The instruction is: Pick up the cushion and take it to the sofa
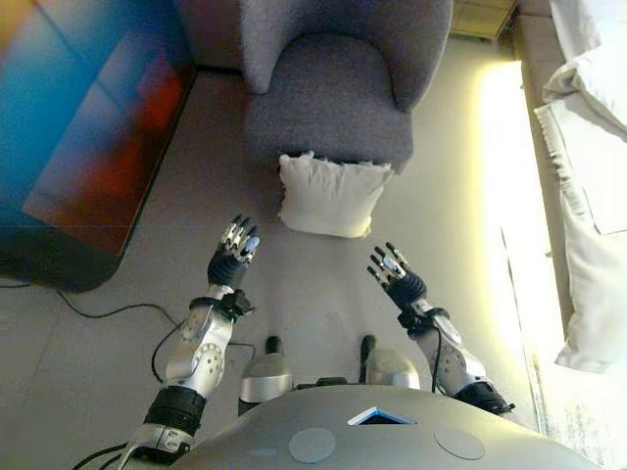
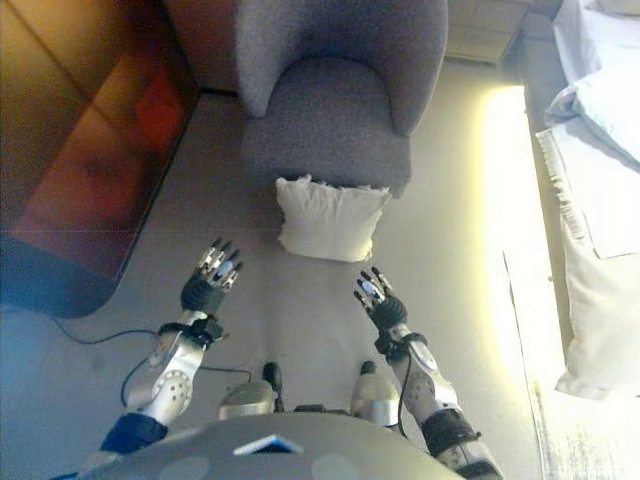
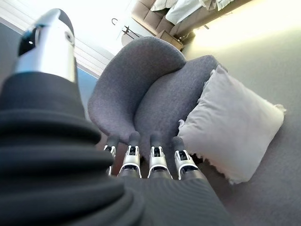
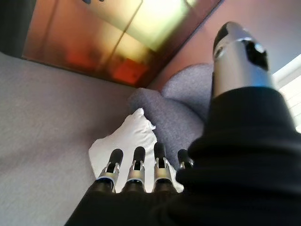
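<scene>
A cream square cushion [image 1: 331,194] stands on the grey carpet, leaning against the front of a grey armchair [image 1: 333,93]. It also shows past my fingers in both wrist views [image 3: 233,125] [image 4: 123,143]. My left hand [image 1: 233,255] hovers short of the cushion's left lower corner, fingers straight and open, holding nothing. To the cushion's right and nearer me, my right hand [image 1: 394,272] is open too and empty. Both hands are apart from the cushion.
A large dark glossy panel [image 1: 83,137] stands at the left. A bed with white bedding [image 1: 588,176] runs along the right side, with a lit strip of floor beside it. Carpet lies between my hands and the cushion.
</scene>
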You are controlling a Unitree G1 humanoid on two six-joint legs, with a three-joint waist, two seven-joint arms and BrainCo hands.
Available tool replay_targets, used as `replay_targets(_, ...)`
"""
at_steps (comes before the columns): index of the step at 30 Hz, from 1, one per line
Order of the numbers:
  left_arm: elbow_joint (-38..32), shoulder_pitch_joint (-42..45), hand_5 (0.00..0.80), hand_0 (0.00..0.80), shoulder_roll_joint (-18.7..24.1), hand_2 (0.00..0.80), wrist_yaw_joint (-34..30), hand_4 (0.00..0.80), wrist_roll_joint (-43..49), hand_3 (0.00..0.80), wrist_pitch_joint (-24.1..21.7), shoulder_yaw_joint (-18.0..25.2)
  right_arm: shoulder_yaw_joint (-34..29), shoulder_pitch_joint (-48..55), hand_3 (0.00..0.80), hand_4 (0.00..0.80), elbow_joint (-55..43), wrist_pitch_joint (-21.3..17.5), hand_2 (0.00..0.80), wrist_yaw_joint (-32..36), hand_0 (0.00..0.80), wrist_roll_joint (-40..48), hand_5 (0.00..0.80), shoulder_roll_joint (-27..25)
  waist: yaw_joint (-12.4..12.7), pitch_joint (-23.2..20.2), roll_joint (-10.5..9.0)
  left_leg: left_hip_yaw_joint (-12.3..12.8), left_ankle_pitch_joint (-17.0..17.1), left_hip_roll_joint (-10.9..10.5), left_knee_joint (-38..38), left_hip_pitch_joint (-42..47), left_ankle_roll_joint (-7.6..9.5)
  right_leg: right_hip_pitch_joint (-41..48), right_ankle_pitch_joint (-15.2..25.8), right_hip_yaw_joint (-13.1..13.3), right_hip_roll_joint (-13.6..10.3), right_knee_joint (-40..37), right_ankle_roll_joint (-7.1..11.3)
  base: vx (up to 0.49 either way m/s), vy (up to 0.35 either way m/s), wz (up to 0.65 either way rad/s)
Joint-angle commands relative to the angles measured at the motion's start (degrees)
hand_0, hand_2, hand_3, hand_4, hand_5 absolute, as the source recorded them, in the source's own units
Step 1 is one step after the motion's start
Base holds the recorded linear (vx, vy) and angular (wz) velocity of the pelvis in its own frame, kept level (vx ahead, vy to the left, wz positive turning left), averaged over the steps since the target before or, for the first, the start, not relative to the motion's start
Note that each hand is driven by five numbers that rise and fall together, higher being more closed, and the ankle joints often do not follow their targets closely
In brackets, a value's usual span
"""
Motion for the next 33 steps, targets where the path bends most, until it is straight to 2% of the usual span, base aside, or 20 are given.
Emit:
replay_targets(1, -4.61, 1.87, 0.000, 0.000, 3.31, 0.000, -0.95, 0.000, -2.53, 0.000, -1.91, 3.32, 0.25, 0.62, 0.000, 0.000, -3.99, -2.74, 0.000, 1.10, 0.000, 0.38, 0.000, 1.98, -0.91, -1.08, -1.08, 1.06, -3.98, -2.47, 2.52, 2.26, 3.11, -4.95, 10.05, 2.24, -2.50, 12.49, 1.49, 0.209, 0.006, 0.27)
replay_targets(4, -5.30, 2.49, 0.000, 0.000, 3.62, 0.000, -0.67, 0.000, -2.25, 0.000, -1.01, 3.58, -0.43, 0.64, 0.000, 0.000, -3.24, -2.54, 0.000, 0.75, 0.000, 0.78, 0.000, 2.22, -1.35, -0.83, -2.81, 0.04, -5.50, -3.72, 2.33, 4.18, 2.40, -4.13, 10.67, 1.24, -2.66, 4.23, 2.06, 0.316, -0.138, 0.20)
replay_targets(5, -5.30, 2.41, 0.000, 0.000, 3.76, 0.000, -0.58, 0.000, -2.17, 0.000, -1.10, 3.19, -0.65, 0.17, 0.000, 0.000, -3.11, -2.61, 0.000, 0.39, 0.000, 1.37, 0.000, 2.09, -1.99, -0.72, -4.63, -0.65, -7.05, -5.14, 2.11, 5.56, 1.97, -4.63, 11.15, 0.68, -3.00, -4.84, 2.75, 0.398, -0.208, 0.12)
replay_targets(6, -5.49, 2.29, 0.000, 0.000, 3.86, 0.000, -0.48, 0.000, -1.94, 0.000, -1.41, 2.66, -0.62, -0.44, 0.000, 0.000, -3.37, -2.71, 0.000, -0.09, 0.000, 2.08, 0.000, 1.92, -2.74, -0.33, -5.65, -1.72, -8.46, -6.15, 2.07, 6.70, 1.86, -5.35, 11.58, 0.09, -2.74, -11.65, 3.38, 0.473, -0.224, 0.12)
replay_targets(10, -5.87, 3.33, 0.000, 0.000, 3.98, 0.000, -0.59, 0.000, -1.85, 0.000, -2.38, 1.64, -1.48, -0.71, 0.000, 0.000, -3.84, -2.24, 0.000, -0.87, 0.000, 3.44, 0.000, 0.97, -4.87, 0.03, -6.53, -5.09, -11.94, -8.01, 1.37, 10.84, 2.27, -8.77, 16.21, -1.84, -0.62, -25.55, 4.83, 0.432, -0.086, 0.39)
replay_targets(12, -5.70, 4.65, 0.000, 0.000, 3.70, 0.000, -2.01, 0.000, -1.51, 0.000, -2.24, 1.65, -2.28, 0.41, 0.000, 0.000, -3.78, -2.01, 0.000, -0.63, 0.000, 3.50, 0.000, 0.95, -5.36, -0.27, -6.09, -6.61, -13.66, -7.99, 1.22, 13.35, 2.61, -10.89, 18.18, -3.51, -0.57, -27.14, 4.67, 0.502, -0.099, 0.60)
replay_targets(14, -5.54, 6.03, 0.000, 0.000, 3.22, 0.000, -3.12, 0.000, -0.39, 0.000, -1.97, 1.97, -2.75, 1.48, 0.000, 0.000, -3.21, -1.89, 0.000, 0.04, 0.000, 3.59, 0.000, 1.00, -5.32, -0.88, -6.12, -6.87, -14.70, -8.24, 1.75, 14.31, 3.13, -9.95, 17.71, -4.79, -0.25, -25.88, 4.22, 0.486, -0.134, 0.18)
replay_targets(16, -5.87, 7.42, 0.000, 0.000, 2.33, 0.000, -3.03, 0.000, 0.44, 0.000, -1.10, 2.10, -3.01, 1.81, 0.000, 0.000, -2.38, -1.16, 0.000, 0.13, 0.000, 3.28, 0.000, 0.99, -5.22, -1.97, -5.78, -5.45, -14.37, -7.75, 2.81, 15.90, 2.51, -9.46, 16.70, -7.74, -0.76, -22.58, 3.53, 0.466, -0.120, 0.13)
replay_targets(18, -6.64, 8.79, 0.000, 0.000, 1.72, 0.000, -2.50, 0.000, 0.42, 0.000, -0.59, 2.50, -2.73, 2.24, 0.000, 0.000, -2.55, -0.02, 0.000, 0.36, 0.000, 2.13, 0.000, 0.95, -5.61, -3.41, -4.83, -3.35, -11.61, -5.78, 3.45, 17.70, 1.12, -8.86, 14.99, -8.88, -0.10, -19.50, 2.53, 0.402, -0.089, -0.41)
replay_targets(19, -7.13, 9.25, 0.000, 0.000, 1.68, 0.000, -1.91, 0.000, 0.12, 0.000, -0.38, 2.54, -2.44, 2.56, 0.000, 0.000, -2.85, 0.35, 0.000, 0.35, 0.000, 1.66, 0.000, 0.62, -5.93, -4.11, -4.40, -2.86, -9.40, -4.63, 4.27, 18.05, 0.31, -8.49, 14.28, -8.17, 0.74, -18.63, 1.79, 0.448, -0.121, -0.51)
replay_targets(21, -8.27, 9.77, 0.000, 0.000, 1.39, 0.000, -1.07, 0.000, -1.39, 0.000, -0.34, 3.01, -1.90, 3.12, 0.000, 0.000, -4.89, 1.88, 0.000, 1.00, 0.000, 0.93, 0.000, -0.54, -7.11, -6.25, -3.11, -1.68, 1.33, -0.25, 9.40, 18.53, -3.71, -7.22, 11.34, -7.07, 3.75, -17.22, -1.02, 0.427, -0.168, -0.20)
replay_targets(22, -8.92, 9.59, 0.000, 0.000, 1.35, 0.000, -0.58, 0.000, -1.84, 0.000, -0.48, 2.99, -1.65, 3.13, 0.000, 0.000, -5.34, 2.03, 0.000, 1.60, 0.000, 1.01, 0.000, -1.29, -7.16, -6.71, -2.70, -0.64, 4.67, 1.62, 14.08, 17.92, -5.34, -6.08, 9.86, -7.07, 5.12, -17.20, -2.45, 0.359, -0.202, 0.01)
replay_targets(23, -9.30, 9.28, 0.000, 0.000, 1.32, 0.000, -0.24, 0.000, -2.00, 0.000, -0.81, 2.89, -1.47, 3.02, 0.000, 0.000, -5.34, 1.83, 0.000, 2.03, 0.000, 0.66, 0.000, -1.85, -7.29, -7.17, -3.31, -0.30, 7.71, 2.09, 18.26, 16.54, -6.26, -5.08, 8.88, -7.17, 5.27, -17.35, -3.62, 0.385, -0.260, -0.02)
replay_targets(24, -9.13, 8.50, 0.000, 0.000, 0.85, 0.000, 0.52, 0.000, -2.26, 0.000, -1.05, 2.65, -1.16, 2.17, 0.000, 0.000, -4.61, 1.75, 0.000, 2.14, 0.000, 0.25, 0.000, -2.49, -6.68, -7.23, -3.95, 0.32, 9.54, 3.38, 27.99, 13.02, -6.87, -3.05, 6.83, -7.25, 5.98, -17.07, -5.61, 0.369, -0.259, -0.19)
replay_targets(25, -8.80, 7.90, 0.000, 0.000, 0.70, 0.000, 0.95, 0.000, -2.53, 0.000, -1.26, 2.40, -0.79, 1.53, 0.000, 0.000, -3.96, 1.40, 0.000, 2.09, 0.000, 0.16, 0.000, -2.78, -6.32, -7.23, -4.76, 0.33, 10.20, 3.52, 32.31, 9.87, -6.71, -1.91, 5.98, -7.19, 5.71, -17.03, -6.51, 0.371, -0.261, -0.34)
replay_targets(26, -8.45, 7.15, 0.000, 0.000, 0.57, 0.000, 1.46, 0.000, -2.66, 0.000, -1.28, 2.02, -0.43, 0.62, 0.000, 0.000, -3.25, 1.00, 0.000, 2.27, 0.000, 0.72, 0.000, -3.26, -5.62, -6.88, -5.74, 0.80, 9.61, 4.18, 37.77, 6.20, -6.09, -0.25, 4.78, -6.95, 5.44, -16.66, -7.38, 0.298, -0.175, -0.58)
replay_targets(27, -8.31, 6.58, 0.000, 0.000, 0.44, 0.000, 1.77, 0.000, -2.48, 0.000, -1.32, 1.78, -0.10, 0.00, 0.000, 0.000, -2.83, 0.47, 0.000, 2.60, 0.000, 1.16, 0.000, -3.24, -4.85, -6.35, -6.27, 0.72, 8.33, 4.78, 39.93, 3.01, -5.38, 1.04, 3.94, -6.72, 5.30, -16.31, -7.58, 0.258, -0.117, -0.65)
replay_targets(29, -7.90, 5.71, 0.000, 0.000, 0.43, 0.000, 1.94, 0.000, -2.30, 0.000, -1.38, 1.43, 0.51, -0.52, 0.000, 0.000, -2.48, -0.28, 0.000, 2.87, 0.000, 2.12, 0.000, -3.19, -3.53, -5.38, -6.43, 0.41, 7.09, 6.29, 38.96, -0.95, -4.54, 3.07, 2.64, -6.00, 5.71, -15.91, -7.61, 0.230, 0.001, -0.57)
replay_targets(31, -7.53, 4.85, 0.000, 0.000, 0.47, 0.000, 2.10, 0.000, -1.86, 0.000, -1.00, 1.71, 0.10, -0.77, 0.000, 0.000, -2.46, 0.34, 0.000, 2.60, 0.000, 2.69, 0.000, -2.89, -2.73, -4.92, -6.68, 0.82, 8.12, 8.30, 29.15, -2.83, -3.93, 4.98, 1.46, -4.76, 5.88, -15.98, -7.25, 0.305, 0.128, -0.21)
replay_targets(33, -7.87, 4.04, 0.000, 0.000, 0.89, 0.000, 2.42, 0.000, -2.18, 0.000, -0.56, 1.83, -0.65, -0.19, 0.000, 0.000, -3.30, 0.81, 0.000, 2.02, 0.000, 3.23, 0.000, -3.05, -2.20, -4.34, -5.24, 0.58, 11.00, 10.27, 16.66, -3.88, -4.49, 6.40, -0.14, -3.15, 6.87, -16.17, -6.35, 0.252, 0.221, -0.22)
